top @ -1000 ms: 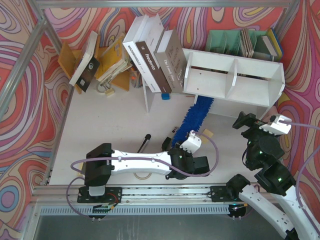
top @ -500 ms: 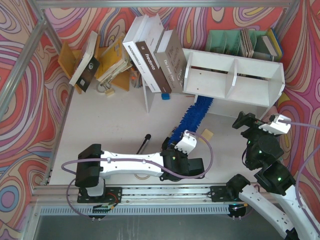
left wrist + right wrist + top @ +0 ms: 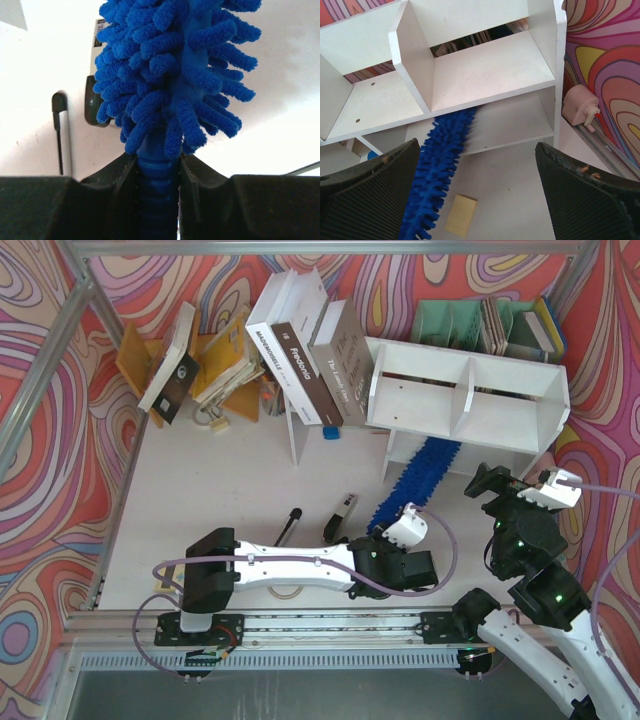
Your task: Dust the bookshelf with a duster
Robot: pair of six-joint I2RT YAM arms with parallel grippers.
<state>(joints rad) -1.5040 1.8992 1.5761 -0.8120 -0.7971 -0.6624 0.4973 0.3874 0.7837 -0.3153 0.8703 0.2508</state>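
White bookshelf far right, fluffy head of blue duster reaching into its lower tier, green file organiser behind holding books, left gripper clamped on duster handle, right gripper spread wide, holding nothing, near the shelf

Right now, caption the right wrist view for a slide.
Open right gripper frames blue duster reaching into lower tier of white bookshelf.

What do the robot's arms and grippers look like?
The left arm and right arm have white links and black joints. Each carries a lilac cable and a white wrist camera. The right gripper has black fingers with cross-hatched pads.
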